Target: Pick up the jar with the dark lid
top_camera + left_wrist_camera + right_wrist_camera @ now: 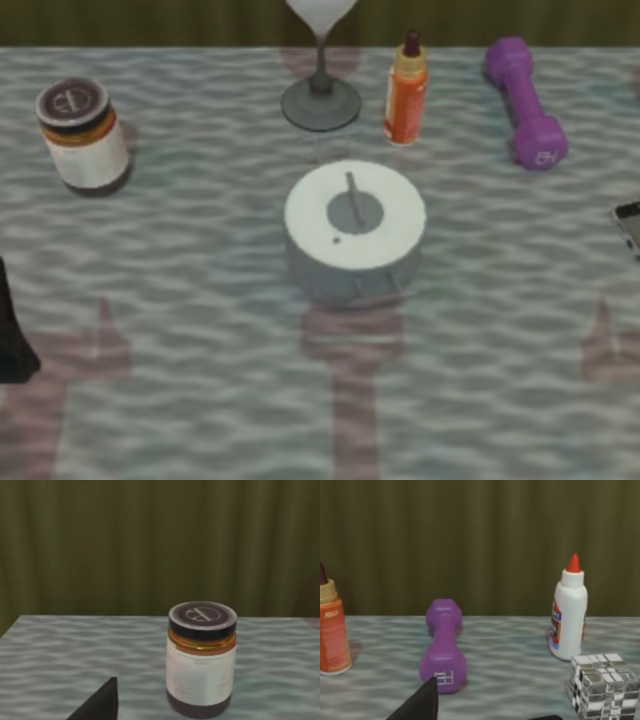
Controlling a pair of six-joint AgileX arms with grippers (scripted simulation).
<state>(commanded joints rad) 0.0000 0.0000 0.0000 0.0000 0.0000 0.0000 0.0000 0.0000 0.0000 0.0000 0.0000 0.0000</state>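
The jar with the dark lid point(84, 135) stands upright at the far left of the counter point(200, 300), nothing gripping it. The left gripper point(15, 340) is only a dark sliver at the left edge, the jar well ahead of it and clear of any contact. In the left wrist view one dark finger point(97, 705) pokes up near the jar, but I can't tell if the fingers are spread or pressed together. The right arm isn't in the top view; its wrist view shows one dark finger point(417, 705), so can't tell there either, with a purple dumbbell point(443, 652) just ahead. A white round lidded pot sits mid-counter, an orange bottle point(406, 95) behind it
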